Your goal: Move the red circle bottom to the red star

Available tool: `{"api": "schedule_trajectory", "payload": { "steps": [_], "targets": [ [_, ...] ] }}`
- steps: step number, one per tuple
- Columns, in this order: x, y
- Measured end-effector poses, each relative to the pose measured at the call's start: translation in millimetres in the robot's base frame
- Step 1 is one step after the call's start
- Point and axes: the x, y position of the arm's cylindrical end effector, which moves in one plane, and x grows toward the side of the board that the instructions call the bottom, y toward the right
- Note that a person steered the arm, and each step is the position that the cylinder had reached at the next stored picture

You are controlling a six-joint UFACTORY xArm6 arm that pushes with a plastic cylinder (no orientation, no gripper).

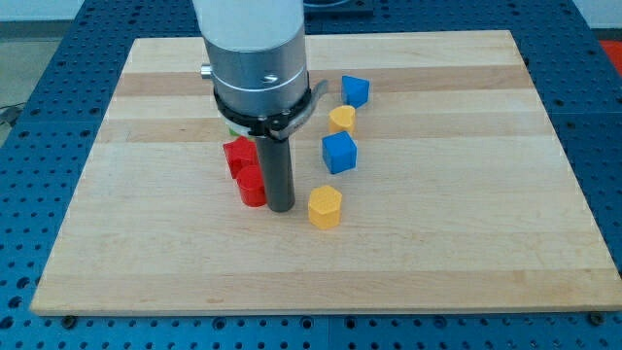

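Camera view: a wooden board is seen lying on a blue perforated table, with the arm's grey cylindrical body hanging over the board's upper middle. No claw is fitted, so nothing can be told of spreading or pinching; the arm ends in a dark rod, and my tip is set down on the board. The red circle is found touching the rod on the view's left, just above the level of the tip. The red star is placed directly above the circle and up against it (its outline is partly cut off by the rod). To the view's right of the tip, close by, a yellow hexagon is seen. Further up on the right, a blue cube, a yellow block of unclear shape and a second blue block are arranged in a rising line.
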Motion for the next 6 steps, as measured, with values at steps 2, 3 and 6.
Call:
{"api": "schedule_trajectory", "payload": {
  "steps": [2,3,6],
  "targets": [
    [-3.8,18.8],
    [-20.4,18.2],
    [-27.5,0.6]
  ]
}}
